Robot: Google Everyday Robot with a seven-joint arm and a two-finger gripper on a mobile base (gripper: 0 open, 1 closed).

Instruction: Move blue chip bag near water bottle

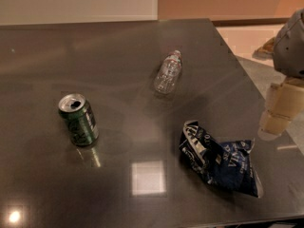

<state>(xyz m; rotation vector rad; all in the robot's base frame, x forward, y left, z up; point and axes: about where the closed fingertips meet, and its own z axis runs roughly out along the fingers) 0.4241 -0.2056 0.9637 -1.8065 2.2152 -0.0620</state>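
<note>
One chip bag (219,159) near end effector (274,120)

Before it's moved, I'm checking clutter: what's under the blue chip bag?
The blue chip bag lies on the table; beneath it is covered. The gripper hangs right of it.

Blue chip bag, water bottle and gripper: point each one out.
blue chip bag (222,164), camera view, crumpled middle.
water bottle (168,74), camera view, ribbed body.
gripper (278,114), camera view, pale lower end, at the right edge.
</note>
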